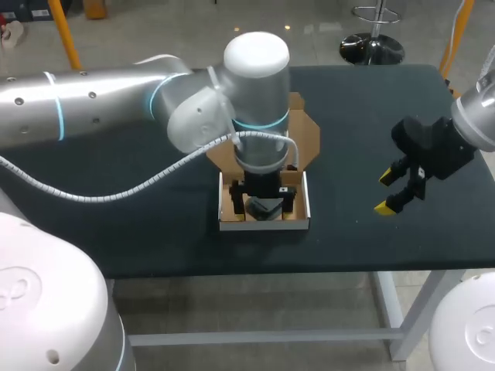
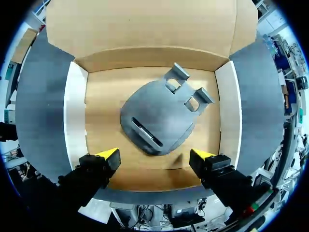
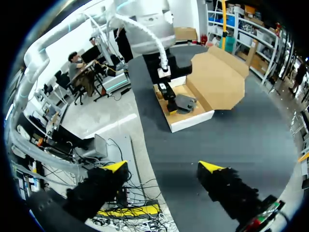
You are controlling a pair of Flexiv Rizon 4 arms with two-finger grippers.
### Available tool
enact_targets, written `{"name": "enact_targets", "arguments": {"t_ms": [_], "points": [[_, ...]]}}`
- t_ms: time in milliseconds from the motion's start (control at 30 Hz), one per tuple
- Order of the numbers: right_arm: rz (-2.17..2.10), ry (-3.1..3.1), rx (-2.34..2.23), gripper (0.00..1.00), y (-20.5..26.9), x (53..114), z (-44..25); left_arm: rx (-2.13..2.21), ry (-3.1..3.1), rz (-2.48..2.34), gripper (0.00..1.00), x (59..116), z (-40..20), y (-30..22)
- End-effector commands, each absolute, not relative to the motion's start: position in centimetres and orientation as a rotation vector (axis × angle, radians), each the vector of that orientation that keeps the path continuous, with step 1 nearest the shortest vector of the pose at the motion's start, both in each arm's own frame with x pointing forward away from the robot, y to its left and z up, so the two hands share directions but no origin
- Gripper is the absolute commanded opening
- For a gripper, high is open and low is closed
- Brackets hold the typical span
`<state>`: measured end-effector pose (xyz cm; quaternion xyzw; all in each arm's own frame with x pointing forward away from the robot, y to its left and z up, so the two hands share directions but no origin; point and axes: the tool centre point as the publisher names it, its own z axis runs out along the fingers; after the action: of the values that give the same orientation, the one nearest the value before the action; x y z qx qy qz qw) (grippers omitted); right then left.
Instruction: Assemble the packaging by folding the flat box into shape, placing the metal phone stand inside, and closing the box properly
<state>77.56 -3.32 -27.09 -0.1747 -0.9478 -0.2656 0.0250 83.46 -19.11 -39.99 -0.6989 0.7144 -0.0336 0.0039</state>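
A shallow cardboard box point(image 1: 224, 210) with white outer walls stands folded up near the table's front middle, its brown lid flap point(image 1: 303, 131) lying open behind it. The dark metal phone stand point(image 2: 159, 118) lies flat on the box floor. My left gripper point(image 2: 154, 159) reaches open down into the box, its yellow tips either side of the stand's near end, touching nothing. In the head view the left arm's wrist hides much of the box. My right gripper point(image 1: 389, 191) hovers open and empty over bare table to the right of the box point(image 3: 190, 118).
The dark green table point(image 1: 155, 232) carries nothing else. Its front edge runs just below the box, and the right gripper point(image 3: 161, 169) hangs well back from that edge. The left arm's cable loops over the table's left part.
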Motion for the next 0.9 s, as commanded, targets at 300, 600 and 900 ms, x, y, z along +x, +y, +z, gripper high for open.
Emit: {"name": "enact_targets", "arguments": {"t_ms": [300, 600, 900], "points": [[-0.825, -2.929, -0.537, 1.0, -3.4, 77.5, -27.0, -2.184, 2.214, -0.098, 1.0, 80.2, -40.1, -19.1], [-0.825, -2.929, -0.537, 1.0, -3.4, 77.5, -27.0, -2.189, 2.199, -0.087, 1.0, 78.5, -40.2, -19.1], [-0.825, -2.929, -0.537, 1.0, -3.4, 77.5, -27.0, -2.191, 2.193, -0.094, 1.0, 77.7, -40.1, -19.0]]}}
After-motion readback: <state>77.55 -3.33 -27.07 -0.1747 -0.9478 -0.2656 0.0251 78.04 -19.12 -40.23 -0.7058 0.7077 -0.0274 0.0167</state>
